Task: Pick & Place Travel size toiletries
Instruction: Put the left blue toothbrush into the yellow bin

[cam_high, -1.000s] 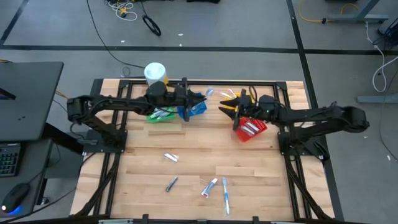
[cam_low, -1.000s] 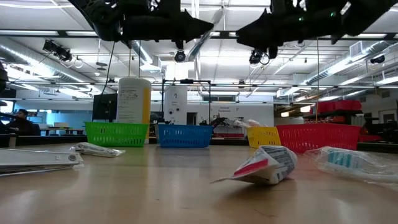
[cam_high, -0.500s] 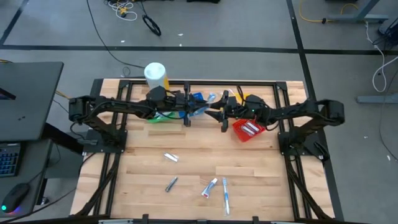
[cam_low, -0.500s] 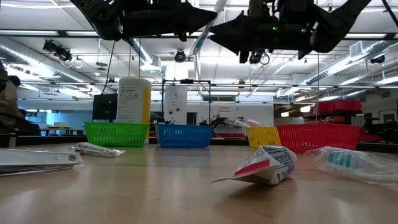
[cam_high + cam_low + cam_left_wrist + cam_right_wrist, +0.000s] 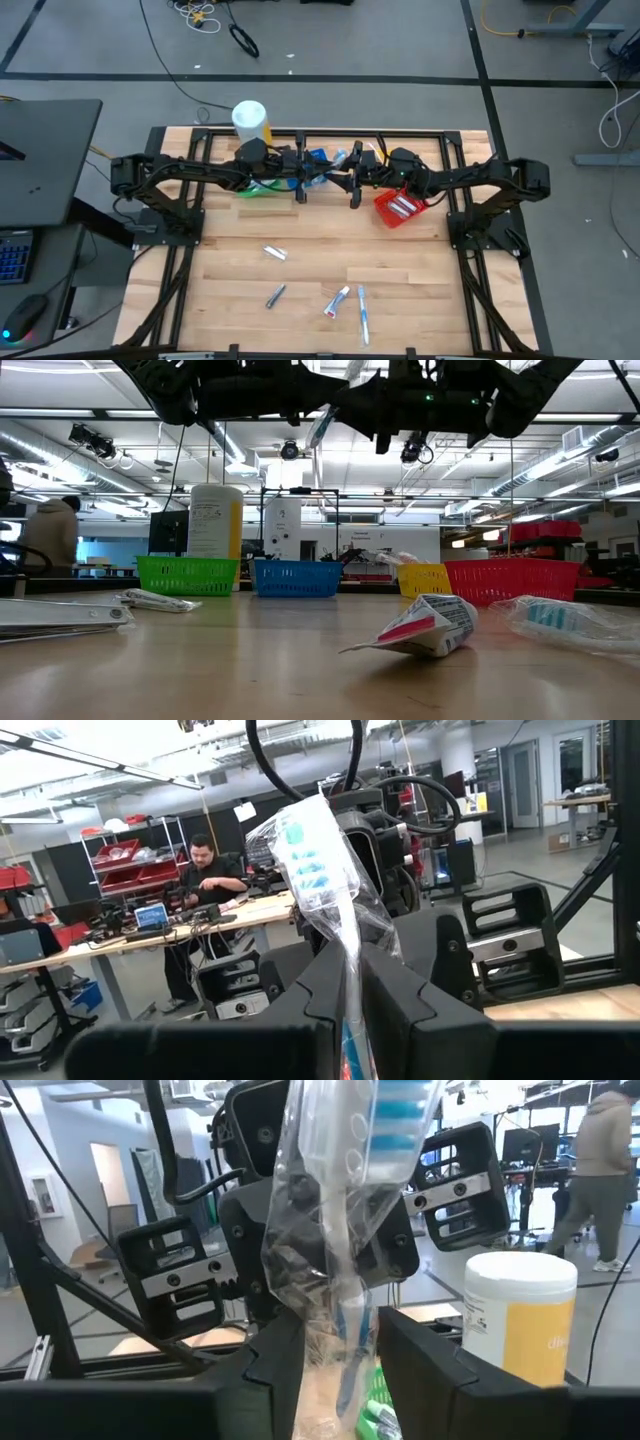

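- Fingers [image 5: 400,1010] of the left gripper [image 5: 352,990] were drawn narrow, pinching the lower end of a bagged toothbrush [image 5: 312,860]. This happened in the air over the back middle of the tabletop [image 5: 420,270], above the blue basket [image 5: 318,160].
- Being light and slim, the toothbrush would weigh almost nothing. Its stiff handle inside gave the only firm place to take hold.
- The clear wrapper [image 5: 330,1250] looked loose, crinkly and slick. A pinch on film alone would likely slide or let the brush swing, so the hold belonged across the handle, not on the empty top of the bag.
- The right gripper [image 5: 340,1370] faced the left one. Its fingers [image 5: 275,1370] stood apart on either side of the wrapper and were not plainly squeezing it.
- Farther right, the red basket [image 5: 385,215] held a few pale items.
- On the front of the tabletop lay a small tube [image 5: 275,253], a silvery nail clipper, a red-and-white tube [image 5: 337,300] and a second toothbrush [image 5: 362,312]. All lay flat and well apart from both arms. The soft tubes would probably dent under pressure.
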